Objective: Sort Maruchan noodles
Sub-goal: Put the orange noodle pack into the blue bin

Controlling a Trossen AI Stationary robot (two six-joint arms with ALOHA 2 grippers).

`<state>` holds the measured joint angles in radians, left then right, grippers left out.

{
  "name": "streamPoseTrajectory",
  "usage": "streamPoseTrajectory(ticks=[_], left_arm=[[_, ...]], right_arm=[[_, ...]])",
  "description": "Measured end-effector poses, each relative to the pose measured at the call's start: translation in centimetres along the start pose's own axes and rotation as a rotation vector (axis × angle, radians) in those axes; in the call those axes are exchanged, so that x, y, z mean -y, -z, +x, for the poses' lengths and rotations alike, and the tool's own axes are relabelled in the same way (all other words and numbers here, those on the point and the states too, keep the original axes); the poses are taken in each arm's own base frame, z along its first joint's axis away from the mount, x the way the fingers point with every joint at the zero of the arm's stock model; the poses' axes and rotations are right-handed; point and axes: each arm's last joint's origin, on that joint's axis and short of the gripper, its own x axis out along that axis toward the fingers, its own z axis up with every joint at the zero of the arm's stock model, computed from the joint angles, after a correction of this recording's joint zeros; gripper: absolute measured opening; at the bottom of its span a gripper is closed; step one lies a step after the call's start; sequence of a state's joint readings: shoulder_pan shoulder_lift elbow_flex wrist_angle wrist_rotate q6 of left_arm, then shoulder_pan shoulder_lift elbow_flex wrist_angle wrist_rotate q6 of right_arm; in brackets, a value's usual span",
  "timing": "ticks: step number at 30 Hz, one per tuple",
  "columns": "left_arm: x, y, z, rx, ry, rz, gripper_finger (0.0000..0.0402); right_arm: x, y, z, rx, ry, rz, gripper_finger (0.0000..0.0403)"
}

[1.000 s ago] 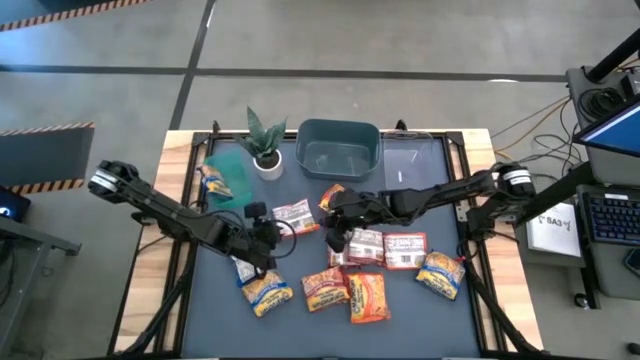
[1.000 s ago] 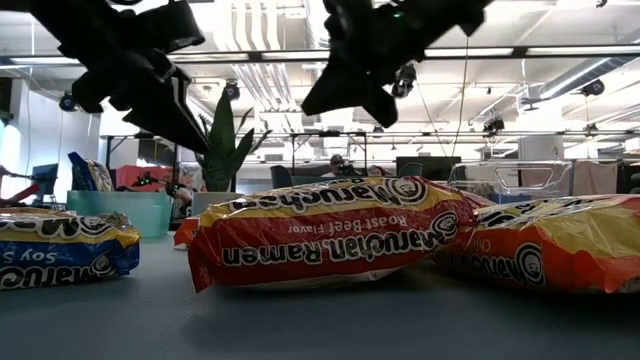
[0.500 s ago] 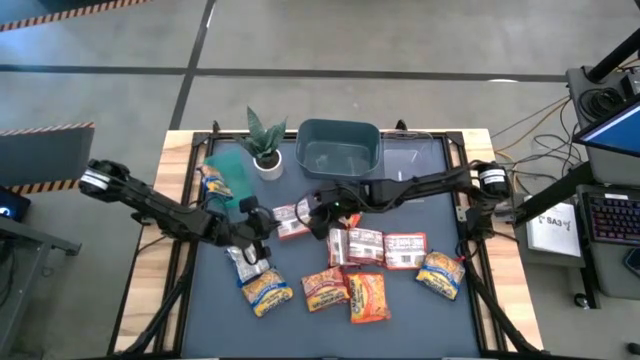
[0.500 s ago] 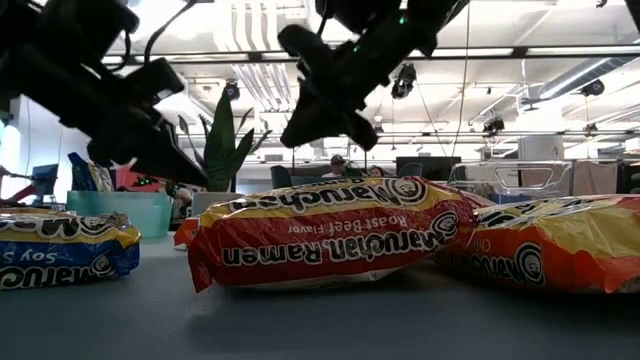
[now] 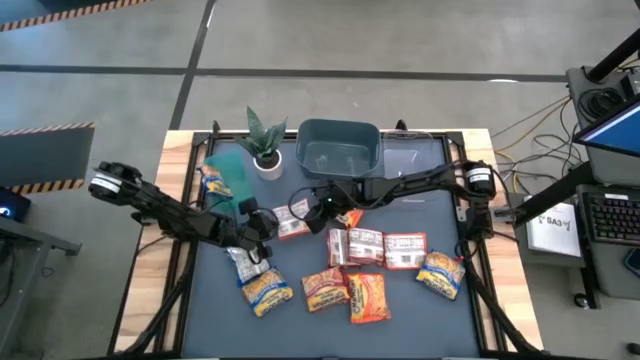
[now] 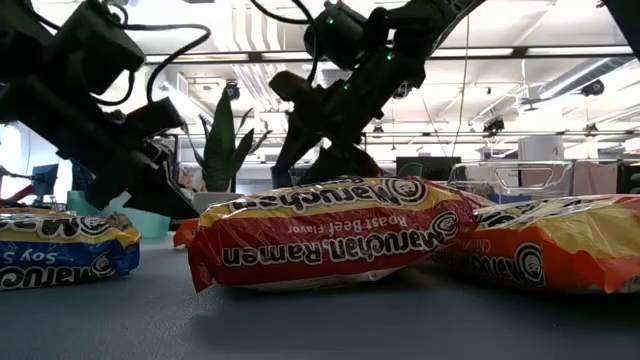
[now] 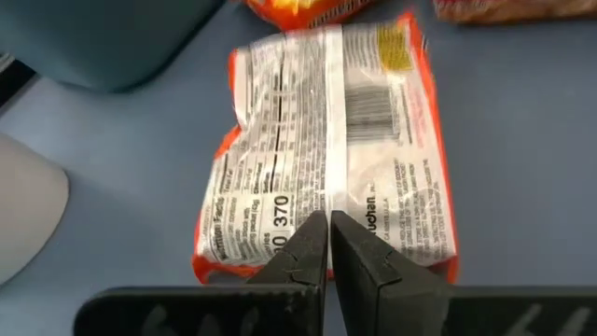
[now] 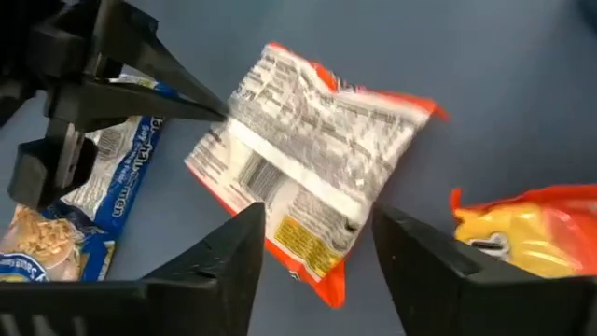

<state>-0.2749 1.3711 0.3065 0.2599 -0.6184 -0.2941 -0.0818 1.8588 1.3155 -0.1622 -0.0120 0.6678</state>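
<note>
- Moved in from 3 o'clock: right claw [image 8: 312, 257], now spread over the red-and-white packet [image 5: 291, 221] near counter [image 5: 420, 300] centre; a pass-off or regrasp likely.
- Left claw [image 7: 328, 245] closed, apparently pinching that packet's seam from 9 o'clock.
- Other packets [image 5: 345, 290] toward 6 o'clock, unsorted.

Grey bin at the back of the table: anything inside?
The grey bin shows only its bare floor in the high view; no noodle packets inside. The corners under its near wall are hard to make out.
</note>
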Motion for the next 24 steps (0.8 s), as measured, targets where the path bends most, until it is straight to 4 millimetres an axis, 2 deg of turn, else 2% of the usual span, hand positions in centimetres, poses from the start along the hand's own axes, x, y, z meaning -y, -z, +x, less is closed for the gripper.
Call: streamPoseTrajectory(ticks=[10,18,24], left_arm=[[0.1,0.6,0.5,-0.04,-0.019,-0.02,0.0],[-0.1,1.4,0.4,-0.109,-0.01,-0.059,0.0],[-0.1,1.6,0.4,-0.115,-0.01,-0.088,0.0]], right_arm=[[0.8,0.8,2.6,-0.017,-0.003,0.057,0.0239],[1.9,0.9,4.8,-0.028,-0.081,0.101,0.0262],[1.6,0.4,4.9,0.001,-0.148,0.099,0.0268]])
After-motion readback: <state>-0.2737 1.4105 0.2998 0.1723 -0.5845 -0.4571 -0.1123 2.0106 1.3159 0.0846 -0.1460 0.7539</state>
